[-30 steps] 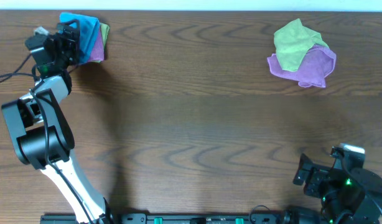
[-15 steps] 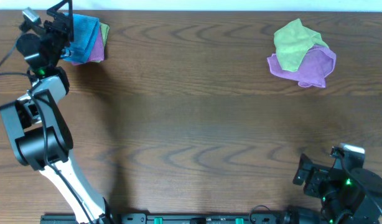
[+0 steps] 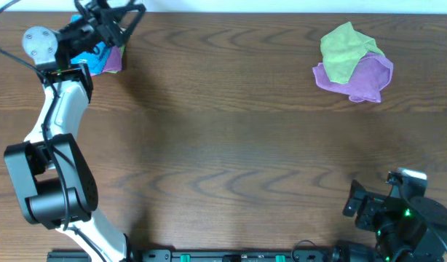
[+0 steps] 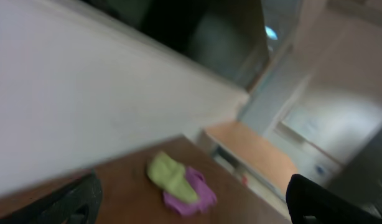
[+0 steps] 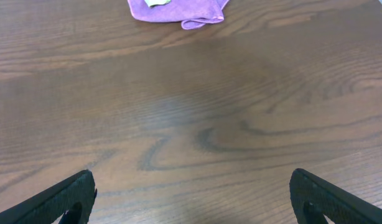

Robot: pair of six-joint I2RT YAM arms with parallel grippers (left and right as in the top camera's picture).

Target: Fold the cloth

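The sky-blue cloth (image 3: 92, 60) lies at the table's far left corner, mostly hidden under my left arm; only a small blue patch shows. My left gripper (image 3: 124, 16) is open and empty, raised above the pile and pointing right along the back edge. In the left wrist view its open fingers (image 4: 191, 202) frame the far table, blurred. My right gripper (image 3: 384, 207) is open and empty at the near right edge, its fingers (image 5: 191, 199) over bare wood.
A purple cloth (image 3: 113, 61) lies under the blue one. A yellow-green cloth (image 3: 343, 51) lies on another purple cloth (image 3: 365, 78) at the far right, also in the left wrist view (image 4: 178, 183) and right wrist view (image 5: 178, 11).
My left gripper has lifted off the cloth pile and swung right and up, turning to face along the table. The pile stays in place. The right arm has not moved.
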